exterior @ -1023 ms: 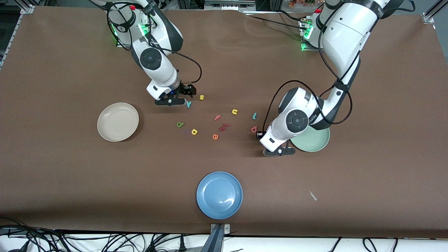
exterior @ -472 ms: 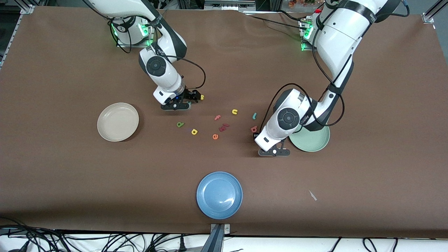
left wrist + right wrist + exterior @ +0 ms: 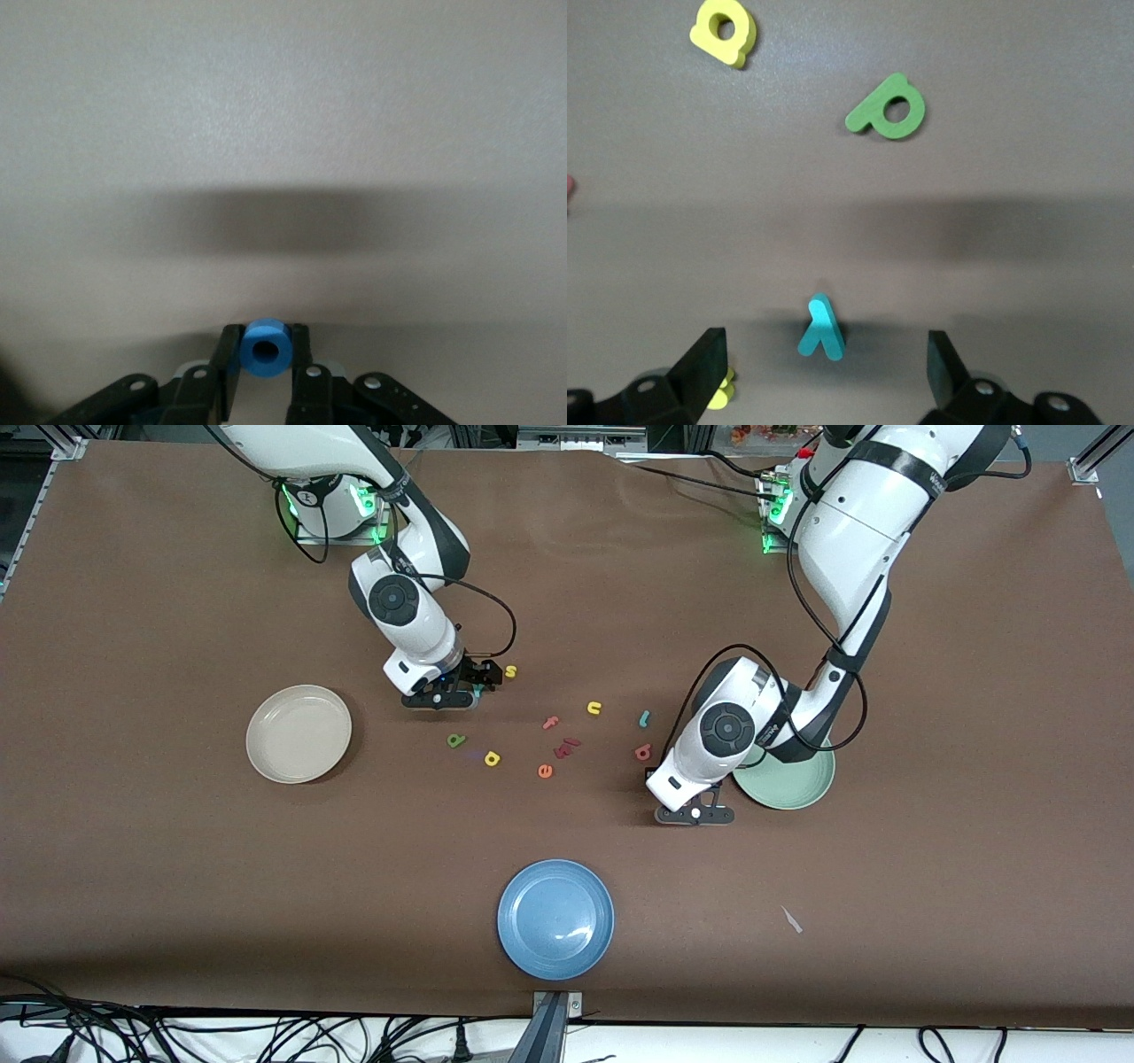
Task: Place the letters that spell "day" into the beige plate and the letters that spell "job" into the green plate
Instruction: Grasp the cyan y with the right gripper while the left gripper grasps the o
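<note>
The left gripper pinches the blue "o", visible only in its wrist view; low centre of the right wrist view, the right gripper spreads wide around the teal "y".

No printed label or brand reads anywhere; the foam letters include a yellow "s" and "u".

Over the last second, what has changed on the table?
The right pincer has come down open around the teal foam "y", not yet gripping. The left pincer has shut on the blue foam ring "o", sinking slightly toward the table. The other letters and all three plates have stayed put.
</note>
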Robot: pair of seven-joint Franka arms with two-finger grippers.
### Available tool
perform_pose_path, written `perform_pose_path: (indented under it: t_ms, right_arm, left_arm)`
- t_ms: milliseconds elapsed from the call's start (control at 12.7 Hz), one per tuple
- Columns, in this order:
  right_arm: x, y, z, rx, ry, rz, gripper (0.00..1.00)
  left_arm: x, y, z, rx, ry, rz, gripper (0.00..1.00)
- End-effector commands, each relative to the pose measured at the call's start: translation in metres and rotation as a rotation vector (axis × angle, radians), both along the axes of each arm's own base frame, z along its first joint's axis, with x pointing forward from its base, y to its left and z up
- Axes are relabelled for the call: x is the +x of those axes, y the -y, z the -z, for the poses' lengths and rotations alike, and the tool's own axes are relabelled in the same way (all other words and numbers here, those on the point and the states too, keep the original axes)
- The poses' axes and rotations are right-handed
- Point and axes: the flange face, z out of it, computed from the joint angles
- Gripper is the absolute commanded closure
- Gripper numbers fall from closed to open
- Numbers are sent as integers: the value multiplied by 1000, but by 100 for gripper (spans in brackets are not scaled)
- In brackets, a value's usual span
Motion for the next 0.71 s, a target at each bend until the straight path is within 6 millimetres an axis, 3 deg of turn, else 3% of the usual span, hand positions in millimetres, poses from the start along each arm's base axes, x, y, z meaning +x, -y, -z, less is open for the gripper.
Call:
perform_pose_path:
  t_ms: [0, 79, 393, 629]
  right_arm:
    - [-10, -13, 10, -40, 15, -13, 0]
    - [-11, -14, 13, -59, 25, -27, 0]
    - [-9, -12, 19, -73, 27, -26, 3]
    - [-10, -12, 23, -76, 20, -25, 17]
  left_arm:
    - [2, 12, 1, 6, 35, -4, 100]
    - [4, 12, -5, 11, 40, 2, 100]
    - [10, -7, -59, 56, 24, 9, 100]
    - [16, -52, -91, 102, -33, 124, 100]
